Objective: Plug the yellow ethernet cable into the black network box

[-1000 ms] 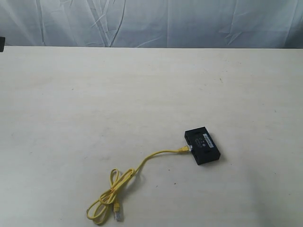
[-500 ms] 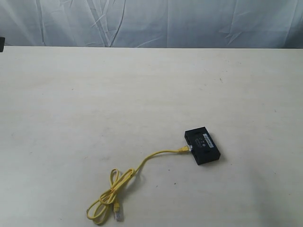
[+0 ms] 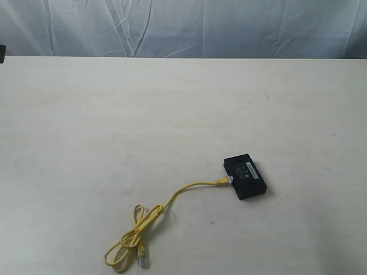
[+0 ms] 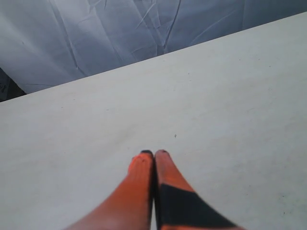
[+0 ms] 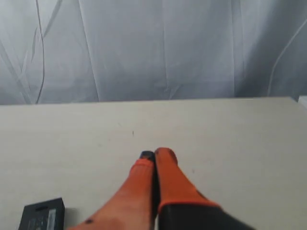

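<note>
Nothing on the desk has moved since the earlier frames: in the exterior view the cable, the box and the bare desk lie exactly as they lay a second ago, and no arm has come into that view. The left arm is held still, while the right arm has come down a little and is still moving.

The room behind is closed by a wrinkled grey-white cloth backdrop [image 3: 183,26]. Below it the pale cream desk [image 3: 114,114] fills most of the view, matt and with a few small dark specks.

The yellow ethernet cable [image 3: 172,199] lies near the front edge, its loose knotted loop at the left and a free clear plug [image 3: 141,258] beside the loop. Its other plug [image 3: 222,181] touches the side of the black network box [image 3: 245,176] and seems to sit in a port; whether it is fully clicked in I cannot tell.

The left jaws are closed, orange fingertips [image 4: 145,158] pressed together, holding nothing. The right jaws are also closed and empty, above the desk near the box.
</note>
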